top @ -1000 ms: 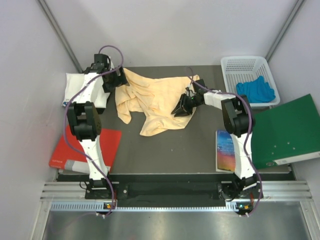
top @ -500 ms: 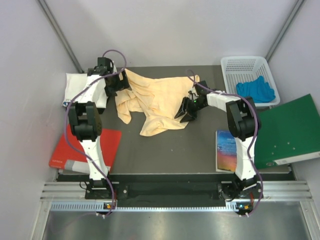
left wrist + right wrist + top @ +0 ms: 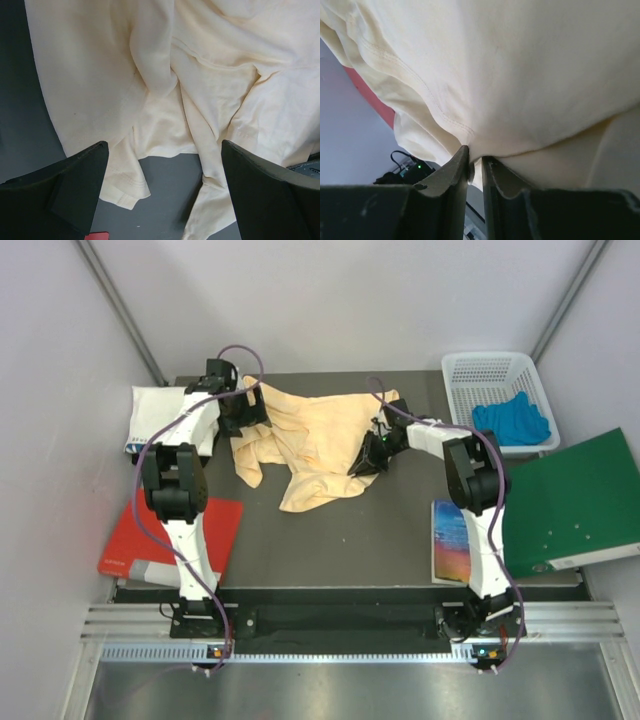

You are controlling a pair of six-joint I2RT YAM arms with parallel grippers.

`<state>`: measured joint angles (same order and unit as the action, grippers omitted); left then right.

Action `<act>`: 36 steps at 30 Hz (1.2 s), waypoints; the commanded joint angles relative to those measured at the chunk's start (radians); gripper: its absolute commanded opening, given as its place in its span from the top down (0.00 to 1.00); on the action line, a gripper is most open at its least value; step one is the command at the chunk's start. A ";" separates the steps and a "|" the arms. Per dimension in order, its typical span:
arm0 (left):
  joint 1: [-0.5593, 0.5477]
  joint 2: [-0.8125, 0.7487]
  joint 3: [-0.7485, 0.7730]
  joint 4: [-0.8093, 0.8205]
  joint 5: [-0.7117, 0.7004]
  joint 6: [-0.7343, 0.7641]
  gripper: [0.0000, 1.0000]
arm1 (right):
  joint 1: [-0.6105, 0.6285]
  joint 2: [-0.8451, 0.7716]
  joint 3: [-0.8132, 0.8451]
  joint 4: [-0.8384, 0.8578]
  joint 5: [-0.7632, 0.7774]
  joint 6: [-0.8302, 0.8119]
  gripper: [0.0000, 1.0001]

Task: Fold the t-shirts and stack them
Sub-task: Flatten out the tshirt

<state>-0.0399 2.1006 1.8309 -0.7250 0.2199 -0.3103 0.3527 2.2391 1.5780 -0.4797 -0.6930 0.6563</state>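
Right gripper [image 3: 474,161] nearly closed, pinching right edge of peach t-shirt [image 3: 305,445], crumpled mid-table. Left gripper [image 3: 164,147] jaws wide apart, empty, over its left edge. White box or book far left, partly hidden by left arm [image 3: 185,425].

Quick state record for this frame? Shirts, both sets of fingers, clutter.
peach t-shirt: crumpled, unfolded, mid-table
white box or book: neat rectangle, far left
left fingers: open above the peach shirt's left side, holding nothing
right fingers: pinched on the peach shirt's right edge
stack: not started
clutter: white basket with blue cloth, far right; green folder; red folder
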 commanded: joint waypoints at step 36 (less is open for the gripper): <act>-0.083 -0.086 -0.087 0.013 -0.033 0.040 0.01 | 0.017 -0.142 0.169 -0.283 0.078 -0.116 1.00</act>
<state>-0.1169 2.0892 1.7542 -0.7250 0.2001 -0.2859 0.3641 2.2124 1.6783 -0.6827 -0.6197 0.5797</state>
